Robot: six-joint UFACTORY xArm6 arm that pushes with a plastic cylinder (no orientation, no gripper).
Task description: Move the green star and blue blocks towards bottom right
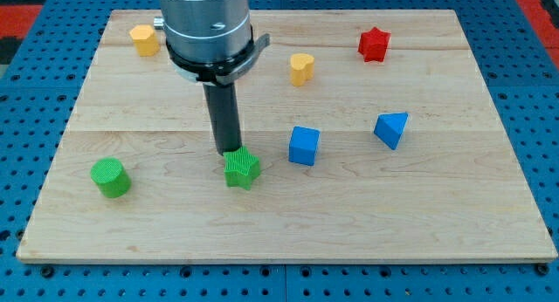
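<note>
Green star (242, 169), ridged, bright green

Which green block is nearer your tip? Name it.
The green star: my tip is at its top-left edge, while the green cylinder sits far to the view's left.

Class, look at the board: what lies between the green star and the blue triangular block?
In the camera view, the blue cube sits between the green star and the blue triangular block.

Wooden board (454, 206) with green star (242, 169), blue cube (304, 146), five other blocks.
</note>
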